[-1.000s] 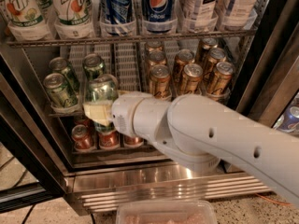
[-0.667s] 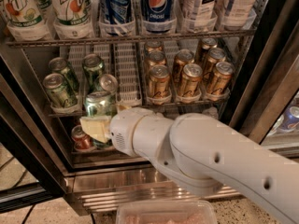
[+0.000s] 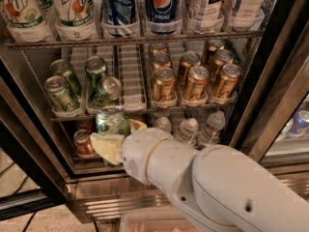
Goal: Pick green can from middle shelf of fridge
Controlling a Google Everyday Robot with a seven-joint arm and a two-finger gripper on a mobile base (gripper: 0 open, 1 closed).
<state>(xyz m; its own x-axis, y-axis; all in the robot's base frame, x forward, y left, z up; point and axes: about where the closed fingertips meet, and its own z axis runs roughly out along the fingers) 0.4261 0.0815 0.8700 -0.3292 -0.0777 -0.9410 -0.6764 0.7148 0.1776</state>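
With our end effector (image 3: 119,138) clenched on the green can (image 3: 111,121), which sits just in front of the middle shelf (image 3: 131,76) of the fridge (image 3: 285,71), we should draw straight back, upright, clear of the tilted can (image 3: 106,91).

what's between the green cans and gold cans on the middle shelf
A bare white lane, in the camera view. The gripper, below the middle shelf, holds a green can.

I see gold-amber aluminium cans (image 3: 195,83); blue Pepsi bottles (image 3: 163,6) above them, 7UP bottles (image 3: 72,8) up-left, small clear water bottles (image 3: 188,129) below, red can (image 3: 83,141) lower-left. Gripper (image 3: 120,135) also below-left, clamping green can (image 3: 112,121).
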